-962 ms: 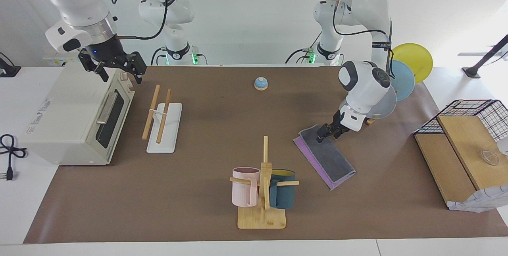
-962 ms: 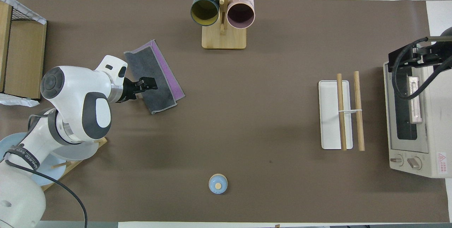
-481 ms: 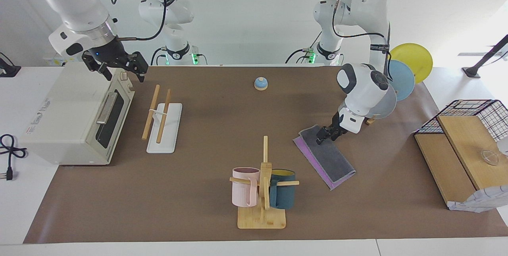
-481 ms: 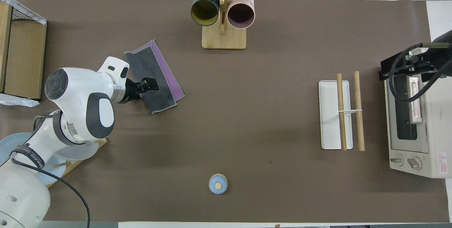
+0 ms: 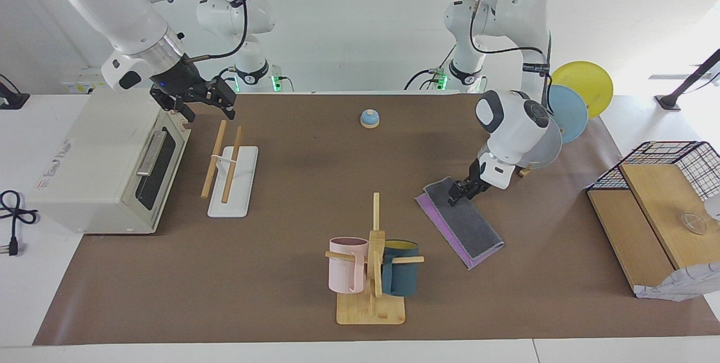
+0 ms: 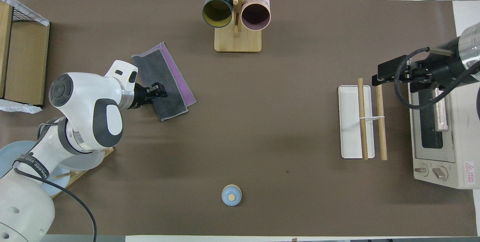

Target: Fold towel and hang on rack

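The towel [image 5: 464, 223] lies folded on the mat, dark grey up with a purple strip along one long edge; it also shows in the overhead view [image 6: 165, 78]. My left gripper [image 5: 454, 198] is low over the towel's end nearer the robots, also seen from above [image 6: 159, 92]. The rack [image 5: 243, 183], two wooden rods on a white base, stands beside the toaster oven; its base also shows in the overhead view [image 6: 348, 122]. My right gripper [image 5: 207, 108] is open and empty, up in the air over the gap between the oven and the rack's rods [image 6: 393, 78].
A toaster oven [image 5: 101, 155] stands at the right arm's end. A wooden mug stand [image 5: 371, 307] with pink and blue mugs is at the table's edge farthest from the robots. A small blue bell [image 5: 369, 119] is near the robots. A plate stand [image 5: 571, 112] and a wire basket with wooden boards [image 5: 652, 211] are at the left arm's end.
My right gripper has moved from over the oven's top toward the rack. My left gripper has shifted slightly over the towel. The towel has not moved.
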